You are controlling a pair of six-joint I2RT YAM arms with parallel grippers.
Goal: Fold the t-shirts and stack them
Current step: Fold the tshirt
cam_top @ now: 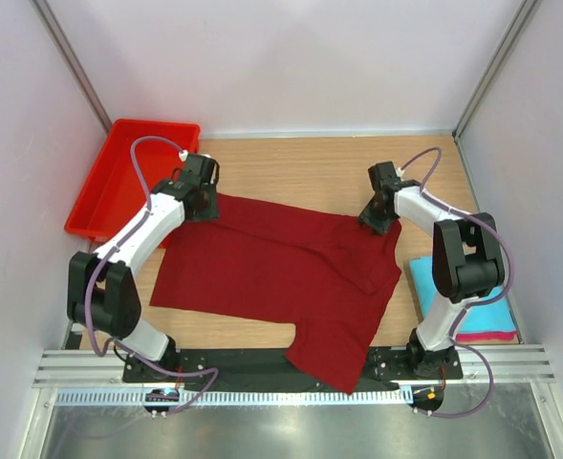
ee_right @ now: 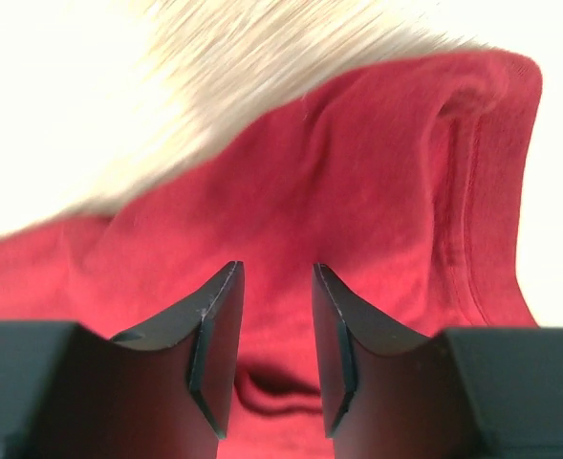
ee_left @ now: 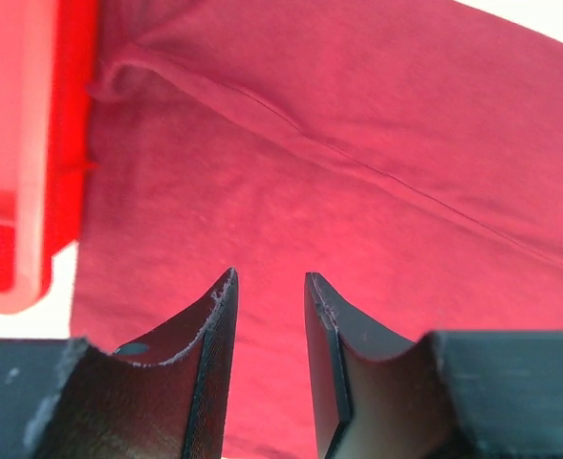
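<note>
My left gripper and right gripper hang with fingers apart, holding nothing, over the far edge of the maroon shirt spread across the middle of the table, seemingly placed to pinch it for a fold.

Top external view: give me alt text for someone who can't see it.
A dark maroon red cloth t-shirt lies spread across a wooden table, the left gripper and right gripper over its far corners. A bright red plastic tray sits far left; a folded turquoise blue shirt rests on a pink shirt at right.
</note>
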